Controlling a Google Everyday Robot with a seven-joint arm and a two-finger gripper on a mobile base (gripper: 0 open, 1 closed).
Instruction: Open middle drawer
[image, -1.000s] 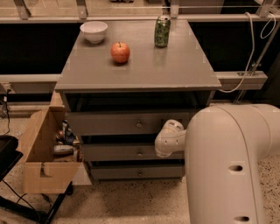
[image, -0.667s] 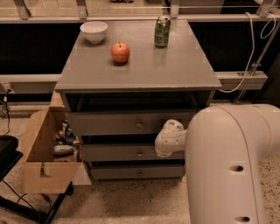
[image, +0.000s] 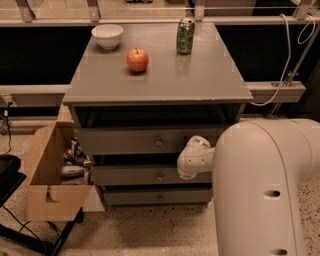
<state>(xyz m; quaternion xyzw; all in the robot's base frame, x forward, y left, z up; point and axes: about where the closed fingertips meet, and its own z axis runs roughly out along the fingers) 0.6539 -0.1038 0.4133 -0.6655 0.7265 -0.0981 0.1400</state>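
Nothing has moved since a second ago: the gripper stays at the right end of the middle drawer, and whether it is open, closed or holding anything cannot be told. That drawer sits between the taller top drawer and the slim bottom drawer of a grey cabinet, its small round knob left of the gripper. On the cabinet top stand a white bowl, an apple and a green can — and beside the cabinet on the left, an open cardboard box holds cans and packets.
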